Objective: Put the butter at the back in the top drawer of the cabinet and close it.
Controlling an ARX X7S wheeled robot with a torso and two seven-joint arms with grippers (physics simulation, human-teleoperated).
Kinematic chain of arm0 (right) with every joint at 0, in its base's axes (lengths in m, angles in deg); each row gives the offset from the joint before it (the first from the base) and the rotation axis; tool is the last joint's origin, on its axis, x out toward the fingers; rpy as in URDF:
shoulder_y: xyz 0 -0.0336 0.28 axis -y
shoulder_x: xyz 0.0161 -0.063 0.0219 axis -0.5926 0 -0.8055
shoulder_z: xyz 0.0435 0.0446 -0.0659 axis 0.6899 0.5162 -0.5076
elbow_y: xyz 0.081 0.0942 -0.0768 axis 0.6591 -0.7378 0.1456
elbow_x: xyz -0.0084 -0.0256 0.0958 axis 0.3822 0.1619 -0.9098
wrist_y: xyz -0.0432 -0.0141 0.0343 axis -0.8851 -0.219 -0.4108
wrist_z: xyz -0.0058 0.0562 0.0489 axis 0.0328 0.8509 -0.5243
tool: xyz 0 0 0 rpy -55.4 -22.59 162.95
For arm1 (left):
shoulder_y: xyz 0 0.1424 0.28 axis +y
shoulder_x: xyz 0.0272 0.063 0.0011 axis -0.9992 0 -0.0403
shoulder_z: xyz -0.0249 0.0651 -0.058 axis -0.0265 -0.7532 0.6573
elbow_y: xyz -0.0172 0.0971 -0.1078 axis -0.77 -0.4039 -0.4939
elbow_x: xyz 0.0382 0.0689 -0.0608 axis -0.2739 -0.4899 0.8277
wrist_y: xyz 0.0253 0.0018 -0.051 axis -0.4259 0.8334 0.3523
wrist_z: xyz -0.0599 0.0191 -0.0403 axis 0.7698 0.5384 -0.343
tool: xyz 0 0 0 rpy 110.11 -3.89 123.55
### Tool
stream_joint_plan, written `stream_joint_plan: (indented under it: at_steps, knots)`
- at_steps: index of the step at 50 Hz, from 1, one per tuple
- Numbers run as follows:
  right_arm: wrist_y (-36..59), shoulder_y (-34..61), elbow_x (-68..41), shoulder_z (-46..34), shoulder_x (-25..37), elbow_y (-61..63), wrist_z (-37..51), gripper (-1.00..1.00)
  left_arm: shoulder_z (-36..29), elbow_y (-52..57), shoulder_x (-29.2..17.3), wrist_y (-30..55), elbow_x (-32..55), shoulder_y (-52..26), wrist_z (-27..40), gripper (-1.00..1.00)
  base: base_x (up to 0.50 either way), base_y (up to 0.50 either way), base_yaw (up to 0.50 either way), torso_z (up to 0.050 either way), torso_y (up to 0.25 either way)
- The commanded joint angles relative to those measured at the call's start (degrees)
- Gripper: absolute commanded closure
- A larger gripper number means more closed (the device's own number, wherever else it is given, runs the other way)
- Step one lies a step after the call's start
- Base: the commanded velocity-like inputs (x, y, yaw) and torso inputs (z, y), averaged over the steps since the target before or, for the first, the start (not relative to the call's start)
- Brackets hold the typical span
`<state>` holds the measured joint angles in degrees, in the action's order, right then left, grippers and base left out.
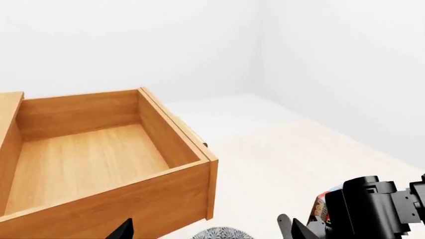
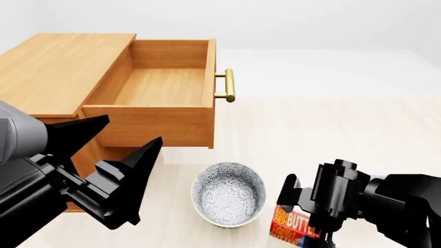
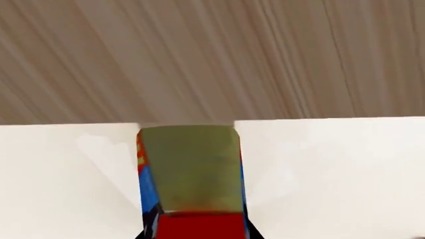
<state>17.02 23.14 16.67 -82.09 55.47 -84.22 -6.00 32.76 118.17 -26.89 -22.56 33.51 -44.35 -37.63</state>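
Bright, even, shadowless render (sharp, no glare)

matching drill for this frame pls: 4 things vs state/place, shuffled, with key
Things:
1. top drawer
2. bowl
3. butter
4. left pincer

States:
A. between the right pincer's fingers, low on the floor
B. open, holding nothing
C. pulled out, nothing visible inside
D. on the floor between the two arms, patterned

Pairs: 1-C, 2-D, 3-A, 4-B
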Motion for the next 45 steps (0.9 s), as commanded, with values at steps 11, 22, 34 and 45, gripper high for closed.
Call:
stream_joint_plan:
  at_steps: [11, 22, 34, 45]
  knots:
    - [0.3, 0.0, 0.8, -0.1, 1.6, 3.2, 3.1, 1.0, 0.8, 0.3, -0.4, -0.3, 0.2, 0.7, 0.1, -1.0, 0.0, 0.0, 0.0, 0.0, 0.0]
    - [4.3, 4.1, -0.8, 0.7, 6.3, 13.2, 7.0, 1.0, 1.2, 0.4, -0.6, -0.5, 0.1, 1.3, -0.1, -1.0, 0.0, 0.0, 0.0, 0.0, 0.0]
    - [9.0, 8.4, -2.7, 1.7, 10.5, 22.1, 10.2, 1.0, 1.8, 0.5, -0.9, -0.7, 0.3, 1.6, -0.2, -1.0, 0.0, 0.0, 0.0, 0.0, 0.0]
    - [12.6, 12.3, -4.7, 3.0, 14.5, 30.2, 12.9, 1.0, 2.5, 0.7, -1.6, -1.2, 0.3, 2.5, -0.6, -1.0, 0.0, 0.0, 0.0, 0.0, 0.0]
